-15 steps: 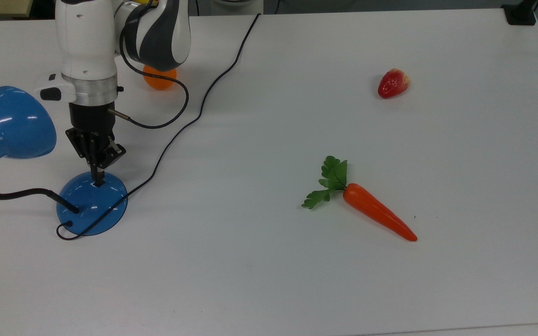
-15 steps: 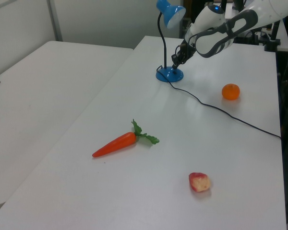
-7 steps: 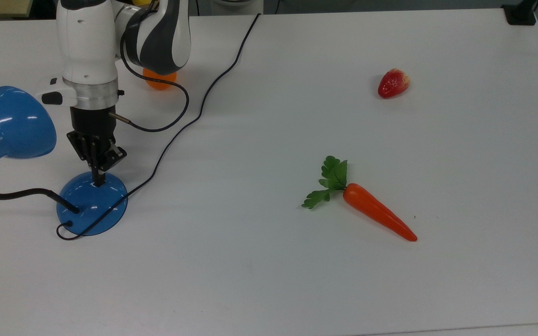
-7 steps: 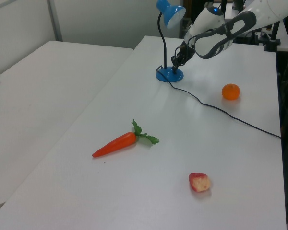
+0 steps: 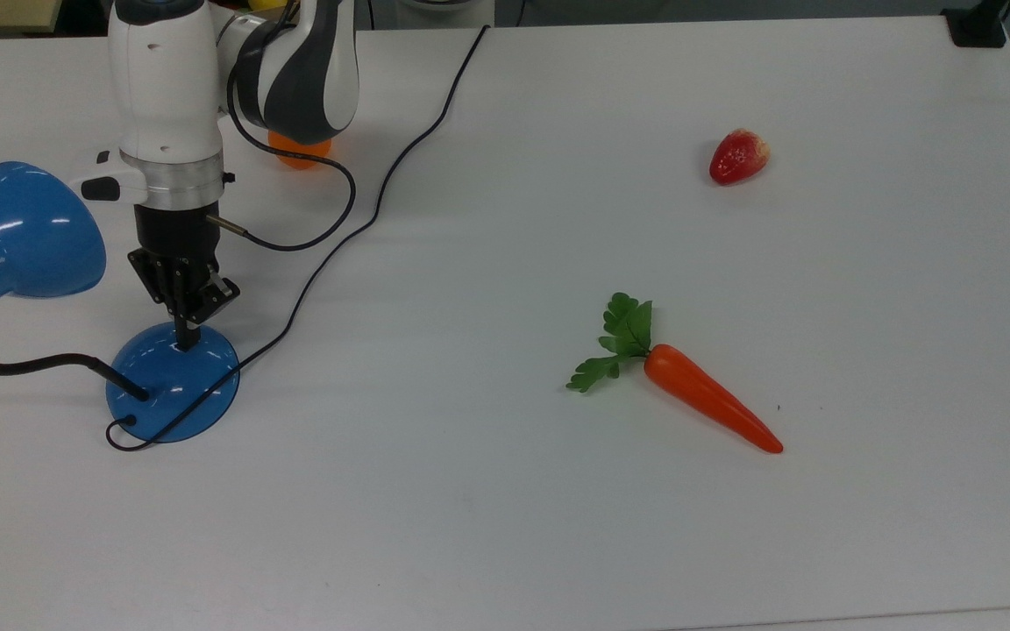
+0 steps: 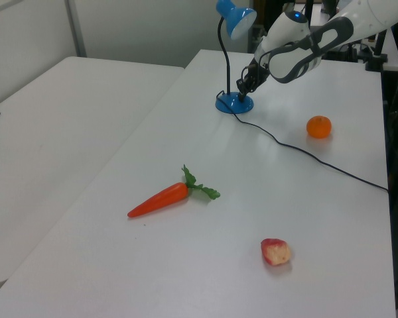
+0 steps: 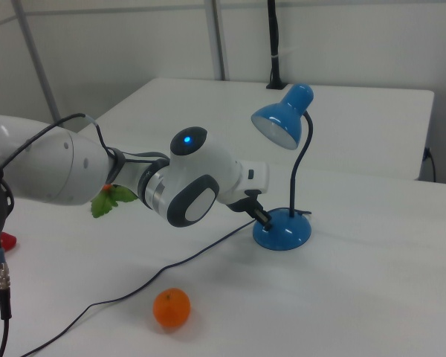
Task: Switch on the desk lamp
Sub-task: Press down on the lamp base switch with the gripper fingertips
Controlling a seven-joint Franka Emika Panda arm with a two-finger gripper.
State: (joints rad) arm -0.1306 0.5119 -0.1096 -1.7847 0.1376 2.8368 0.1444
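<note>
Now, gripper [image 5: 182,340]: fingers together, tip on the lamp's domed base, seemingly at the switch.
Desk lamp [image 5: 174,381]: near the top view's left edge of the table [image 5: 558,526], shade [image 5: 27,230] raised beside the arm.
Carrot [image 5: 707,405]: well apart, mid-table.

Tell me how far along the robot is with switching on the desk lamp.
Done: the gripper has reached the desk lamp and its tip sits on the top of the domed blue base. In hand: working the switch there. Left: the shade shows no glow, so the lamp doesn't yet look lit; then the arm must pull away.
</note>
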